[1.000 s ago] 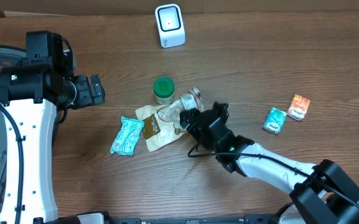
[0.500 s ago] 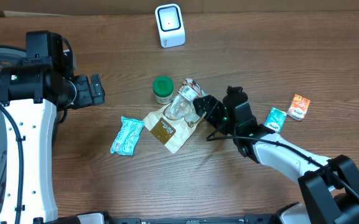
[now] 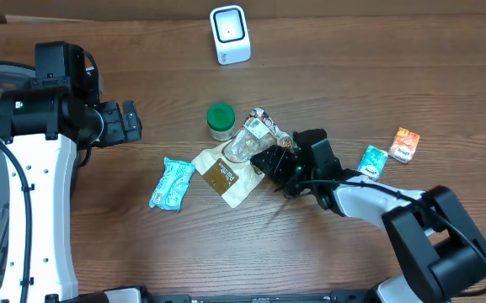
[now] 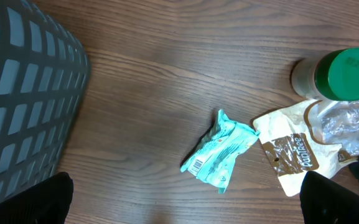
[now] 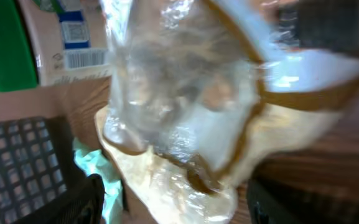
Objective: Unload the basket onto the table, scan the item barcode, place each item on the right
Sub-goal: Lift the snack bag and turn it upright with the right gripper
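A crumpled clear and tan bag (image 3: pixel 226 168) lies mid-table beside a green-lidded jar (image 3: pixel 221 120). My right gripper (image 3: pixel 269 160) is at the bag's right end, low over the wood. In the right wrist view the bag (image 5: pixel 185 124) fills the space between the two dark fingers (image 5: pixel 73 199), which stand apart on either side of it; the gripper (image 5: pixel 173 205) is open. A barcode label shows on the jar (image 5: pixel 73 56) behind. The white scanner (image 3: pixel 230 34) stands at the far edge. My left gripper (image 3: pixel 129 122) hangs open at the left, empty (image 4: pixel 188 202).
A teal packet (image 3: pixel 172 183) with a barcode lies left of the bag, also under the left wrist as the teal packet (image 4: pixel 219 152). A small teal pack (image 3: pixel 372 162) and an orange pack (image 3: pixel 404 145) sit at the right. A grey basket (image 4: pixel 23 81) is at the far left.
The bag was dragged and turned toward the jar. My right gripper then shifted back left onto the bag's end and its fingers narrowed a little. The left arm stayed still.
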Tool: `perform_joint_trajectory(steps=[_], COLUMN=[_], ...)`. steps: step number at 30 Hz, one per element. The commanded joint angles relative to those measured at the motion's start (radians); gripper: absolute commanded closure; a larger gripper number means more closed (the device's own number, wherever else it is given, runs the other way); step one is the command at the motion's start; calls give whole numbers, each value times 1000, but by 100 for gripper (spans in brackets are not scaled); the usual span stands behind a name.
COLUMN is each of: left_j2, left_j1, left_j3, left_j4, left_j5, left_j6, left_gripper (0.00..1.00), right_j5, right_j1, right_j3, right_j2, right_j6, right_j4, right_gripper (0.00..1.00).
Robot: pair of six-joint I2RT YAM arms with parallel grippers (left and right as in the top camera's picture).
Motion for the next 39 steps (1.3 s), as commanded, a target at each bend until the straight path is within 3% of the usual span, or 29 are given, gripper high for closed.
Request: perform_joint_trajectory(steps=[1, 8, 14, 22, 24, 27, 33, 39], left_j2=[4, 4, 4, 4, 4, 4, 4, 4], left_j1=[5, 5, 5, 5, 5, 5, 5, 5], left_j3=[8, 8, 8, 8, 8, 8, 8, 8], left_j4=[2, 2, 2, 2, 2, 2, 2, 2], left_j5=[9, 9, 9, 9, 9, 9, 9, 9], left_j6=[8, 8, 8, 8, 8, 8, 8, 8], left_gripper=[0, 0, 0, 0, 0, 0, 0, 1], right_j5=[-26, 46, 113, 76, 31, -40, 39, 86], right_j1=[32, 50, 50, 50, 50, 50, 53, 85], right_j3=[-1, 0, 3, 3, 18, 92, 273, 286], right_j2=[99, 186, 243, 250, 250, 250, 253, 315], right_j6=[-19, 9, 90, 82, 60, -5, -61, -21], right_j4=[82, 326, 482, 651, 692, 642, 209, 283], right_gripper=[26, 25, 31, 46, 55, 57, 50, 47])
